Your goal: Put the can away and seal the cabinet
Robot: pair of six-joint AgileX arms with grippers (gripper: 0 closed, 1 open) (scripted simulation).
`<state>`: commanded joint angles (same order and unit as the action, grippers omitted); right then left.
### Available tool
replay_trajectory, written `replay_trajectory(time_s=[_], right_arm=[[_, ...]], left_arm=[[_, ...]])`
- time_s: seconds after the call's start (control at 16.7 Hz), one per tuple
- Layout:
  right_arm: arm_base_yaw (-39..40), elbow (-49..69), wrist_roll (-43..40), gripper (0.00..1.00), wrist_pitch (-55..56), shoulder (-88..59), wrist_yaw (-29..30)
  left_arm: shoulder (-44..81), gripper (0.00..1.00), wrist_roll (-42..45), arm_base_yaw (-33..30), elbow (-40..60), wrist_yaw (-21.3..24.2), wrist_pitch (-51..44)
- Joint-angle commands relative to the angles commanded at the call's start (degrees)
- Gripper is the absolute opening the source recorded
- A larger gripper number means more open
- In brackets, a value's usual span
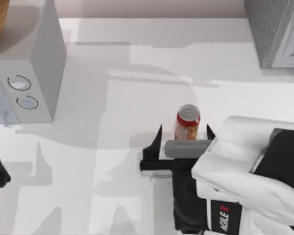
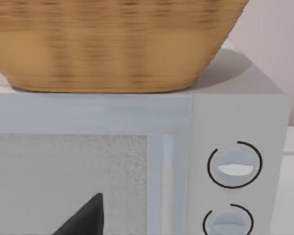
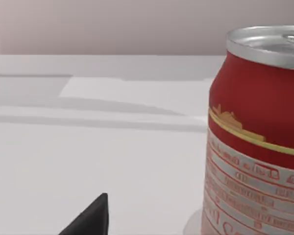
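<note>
Jaws of the right gripper (image 1: 184, 133) stand spread either side of the upright can (image 1: 187, 122) just right of the table (image 1: 112, 186) centre, not yet pinching it; stowing and shutting the cabinet (image 1: 277, 29), at two o'clock, remain undone.

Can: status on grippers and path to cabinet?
Right gripper open, straddling upright can, not gripping. Left gripper parked facing microwave. Cabinet far right; nothing between.
</note>
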<state>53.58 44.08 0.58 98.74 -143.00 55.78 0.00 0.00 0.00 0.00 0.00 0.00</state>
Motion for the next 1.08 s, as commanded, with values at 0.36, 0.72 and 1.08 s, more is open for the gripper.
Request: replay_trajectory(time_s=[0.36, 0.72, 1.08], right_arm=[[-4.2, 2.6, 0.0, 1.0, -3.3, 0.7, -4.2], [-4.3, 2.7, 0.0, 0.85, -3.4, 0.8, -4.4], [-4.3, 2.7, 0.0, 0.4, -3.4, 0.8, -4.4]], left_arm=[[0.0, 1.0, 0.0, 0.0, 0.0, 0.0, 0.0], [0.0, 1.0, 0.0, 0.0, 0.0, 0.0, 0.0], [0.0, 1.0, 0.0, 0.0, 0.0, 0.0, 0.0]])
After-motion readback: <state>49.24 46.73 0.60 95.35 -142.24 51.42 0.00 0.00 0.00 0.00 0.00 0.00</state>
